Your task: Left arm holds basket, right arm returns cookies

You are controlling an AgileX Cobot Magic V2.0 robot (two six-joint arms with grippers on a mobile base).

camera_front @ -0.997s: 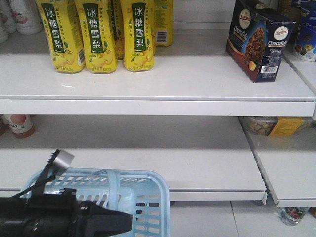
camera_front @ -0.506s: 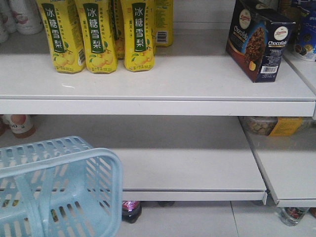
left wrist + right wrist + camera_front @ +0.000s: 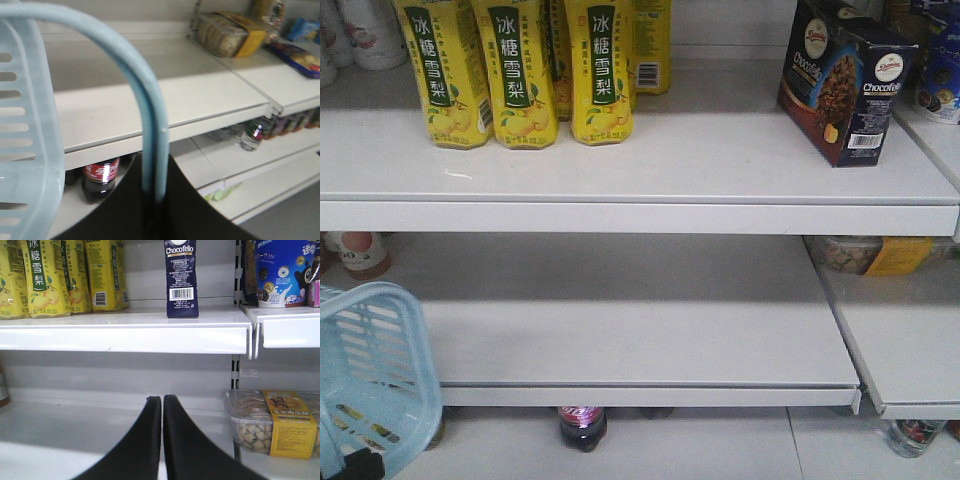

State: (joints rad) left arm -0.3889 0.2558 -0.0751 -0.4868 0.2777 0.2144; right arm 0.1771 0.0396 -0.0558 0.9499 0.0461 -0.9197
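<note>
The navy cookies carton (image 3: 843, 80) stands upright at the right end of the upper shelf; it also shows in the right wrist view (image 3: 181, 278), narrow side with barcode facing me. The light blue basket (image 3: 365, 375) hangs at the lower left of the front view. My left gripper (image 3: 154, 192) is shut on the basket's curved handle (image 3: 145, 105), with the basket's slotted wall (image 3: 25, 145) at the left. My right gripper (image 3: 162, 399) is shut and empty, below and in front of the carton, level with the lower shelf. Of my arms, only the left gripper's tip shows in the front view.
Yellow drink cartons (image 3: 515, 70) stand at the upper shelf's left. A clear tub of snacks with a yellow label (image 3: 272, 427) sits on the lower shelf at right. Cola bottles (image 3: 100, 177) stand under the lower shelf. A blue cookie box (image 3: 282, 272) stands on the neighbouring shelf.
The basket has swung left and slightly up, from the lower middle to the lower left corner. The black arm seen two seconds ago has all but left the front view. The cookies carton has not moved.
</note>
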